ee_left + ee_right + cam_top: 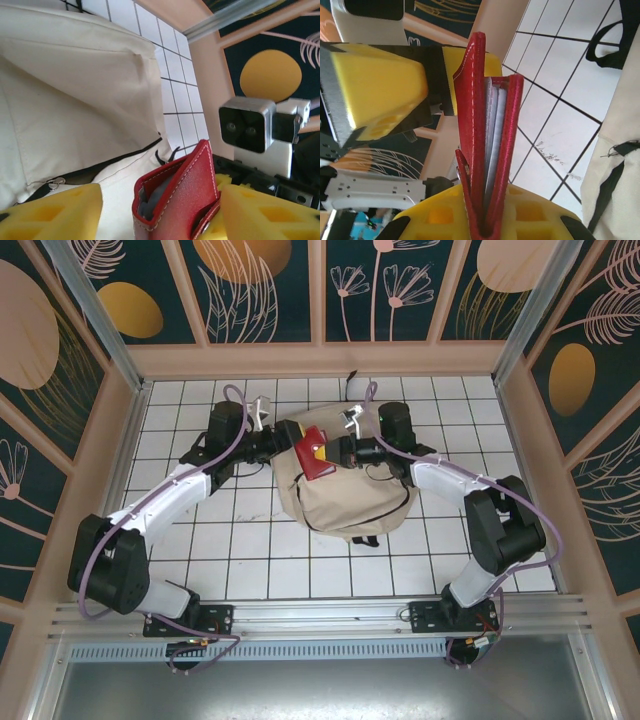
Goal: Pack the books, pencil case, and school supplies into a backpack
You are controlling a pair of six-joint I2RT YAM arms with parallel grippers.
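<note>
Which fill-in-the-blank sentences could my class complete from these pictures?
1. The red case has ___ stitching along its edges.
2. The right claw, gripping the case, has ___ pads.
3. The backpack lies on a table of white ___.
Missing words: white; yellow; tiles.

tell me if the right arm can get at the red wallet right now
Likely yes: the right pincer clamps the red wallet above the backpack, and the left pincer stands open around it.
</note>
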